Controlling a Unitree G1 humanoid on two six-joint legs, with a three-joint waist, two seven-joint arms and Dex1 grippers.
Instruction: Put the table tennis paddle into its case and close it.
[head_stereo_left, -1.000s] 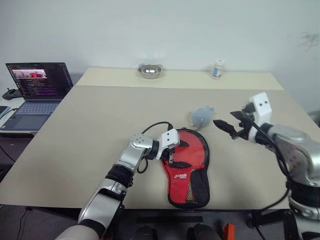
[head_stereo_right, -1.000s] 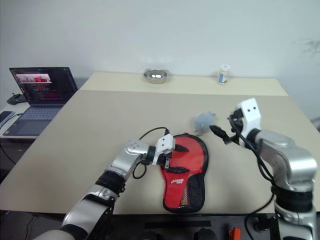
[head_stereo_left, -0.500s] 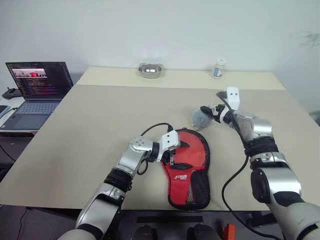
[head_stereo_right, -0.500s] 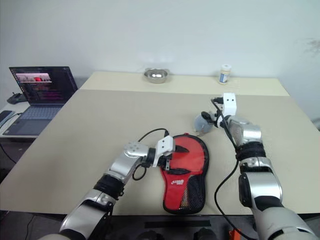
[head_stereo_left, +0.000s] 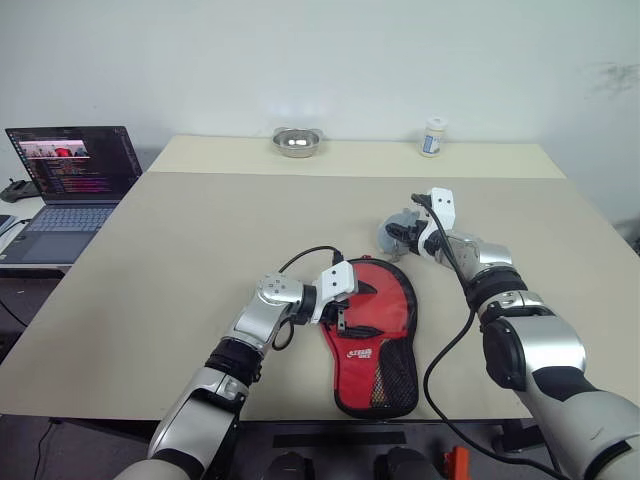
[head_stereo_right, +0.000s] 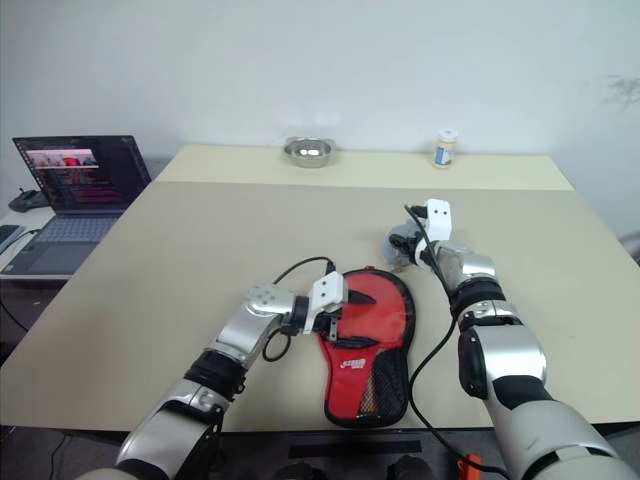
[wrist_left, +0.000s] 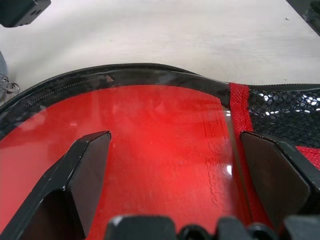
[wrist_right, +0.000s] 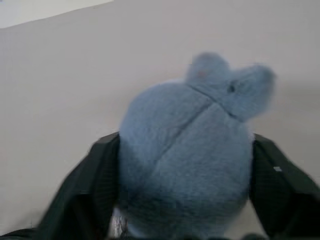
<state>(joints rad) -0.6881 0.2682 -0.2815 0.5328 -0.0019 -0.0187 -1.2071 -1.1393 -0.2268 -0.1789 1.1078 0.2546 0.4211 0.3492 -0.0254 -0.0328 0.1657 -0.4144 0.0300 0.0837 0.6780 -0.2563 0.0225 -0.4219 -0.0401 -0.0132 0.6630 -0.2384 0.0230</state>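
near: case (head_stereo_left: 374, 335) flat at table (head_stereo_left: 180, 250) near edge, paddle (wrist_left: 150, 160) red face inside | left gripper (head_stereo_left: 343, 303) spread wide over case's left rim, holding nothing | farther right: right gripper (head_stereo_left: 400, 236) fingers flanking blue plush toy (wrist_right: 190, 150), pressing its sides | far edge: metal bowl (head_stereo_left: 297, 141), small bottle (head_stereo_left: 433, 137)

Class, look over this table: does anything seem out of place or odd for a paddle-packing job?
Yes. A small grey-blue plush toy lies just beyond the round end of the case, and the right gripper has its fingers on either side of it rather than at the case. The left gripper is open over the case.
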